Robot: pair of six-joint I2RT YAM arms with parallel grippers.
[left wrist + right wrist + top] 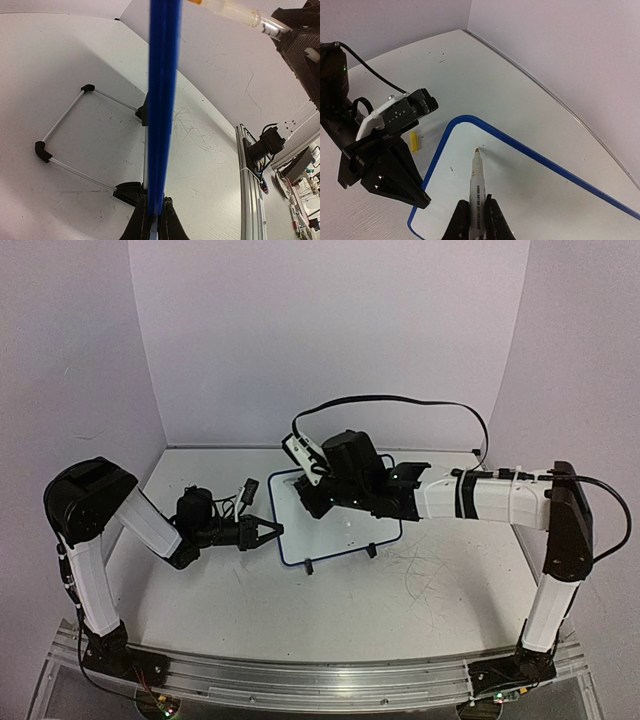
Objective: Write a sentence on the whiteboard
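The whiteboard, white with a blue frame, leans tilted on its black feet mid-table. My left gripper is shut on its left frame edge; in the left wrist view the blue frame runs straight up from between the closed jaws of that gripper. My right gripper is shut on a white marker. The marker's orange tip sits at the board's surface near a corner, its shadow meeting it. No sentence shows on the board's visible part.
A small yellow cap lies on the table beside the board's frame. The board's wire stand stretches out behind it. Grey scribble scratches mark the tabletop at right. Walls enclose the back and sides.
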